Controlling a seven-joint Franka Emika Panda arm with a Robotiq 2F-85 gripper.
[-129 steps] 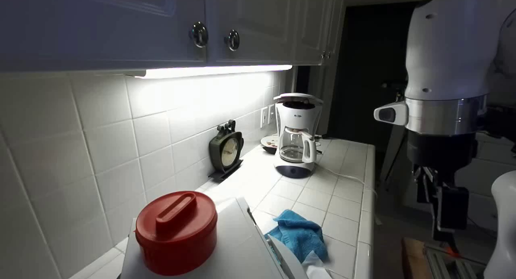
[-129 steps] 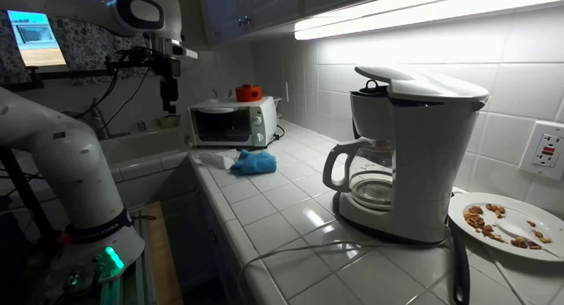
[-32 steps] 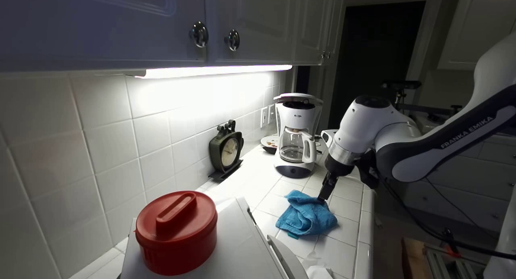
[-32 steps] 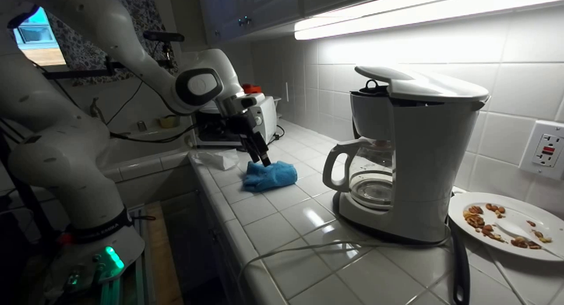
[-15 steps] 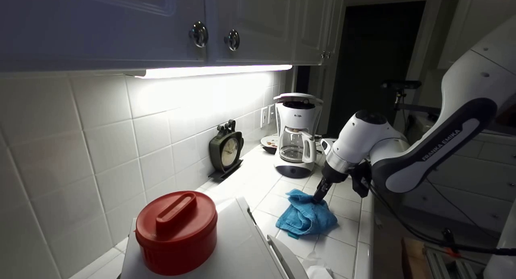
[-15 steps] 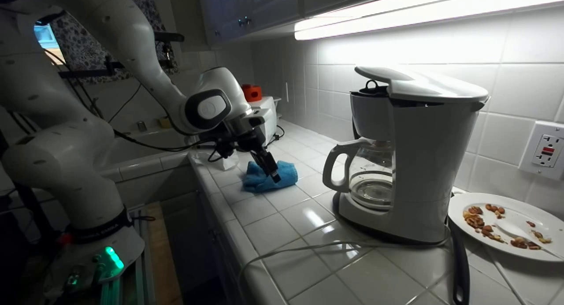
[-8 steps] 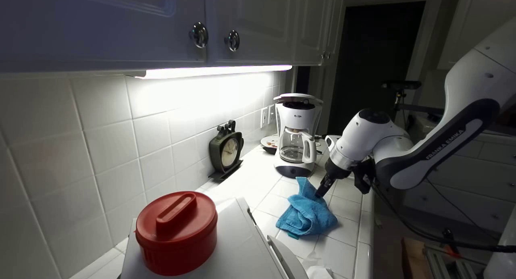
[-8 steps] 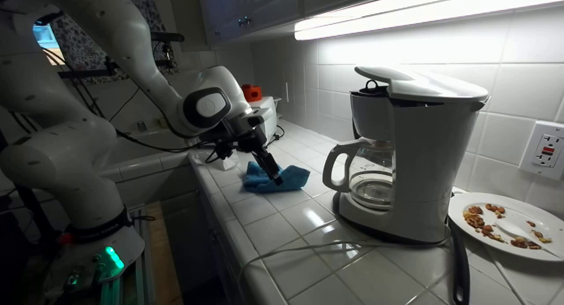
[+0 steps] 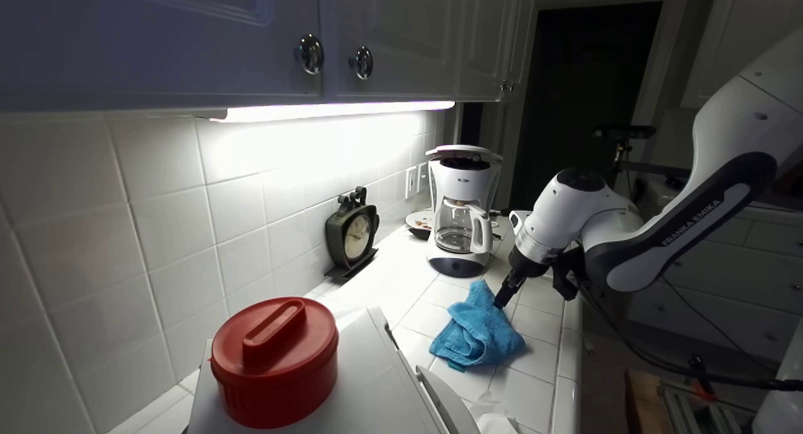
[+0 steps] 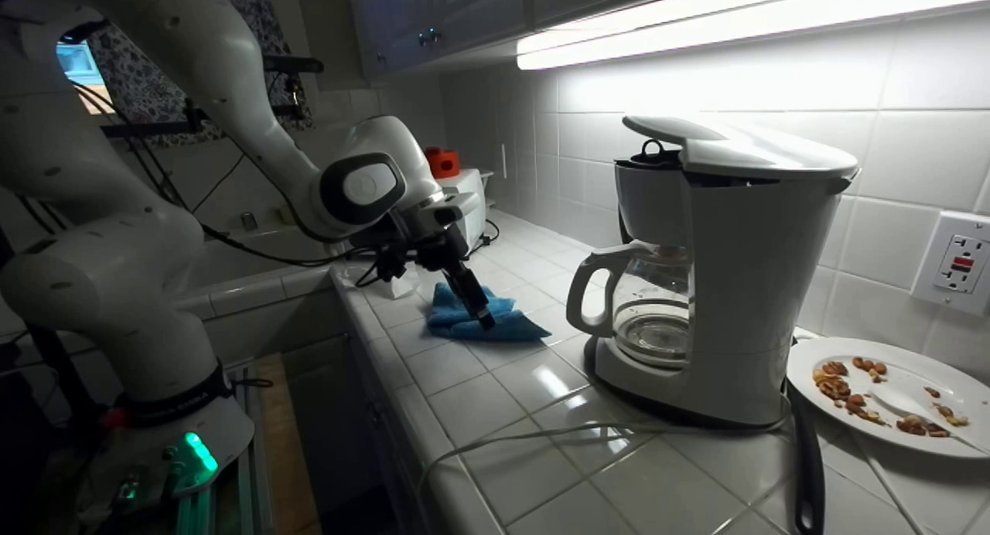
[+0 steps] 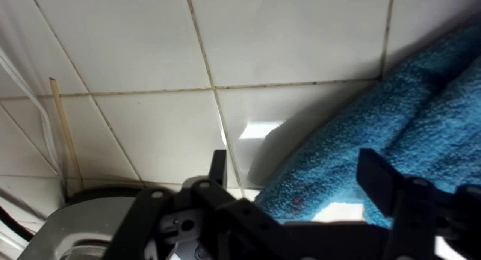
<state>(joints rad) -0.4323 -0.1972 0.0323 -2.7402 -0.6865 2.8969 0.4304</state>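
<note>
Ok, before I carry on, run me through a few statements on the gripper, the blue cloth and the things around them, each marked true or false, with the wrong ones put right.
1. The gripper stands open at the blue cloth. True.
2. The cloth hangs in mid-air. False: it lies in folds on the tiled counter.
3. The glass carafe sits in the coffee maker. True.
4. The coffee maker is fully closed on top. False: its lid stands raised.
5. A red container rests on the white appliance. True.
</note>
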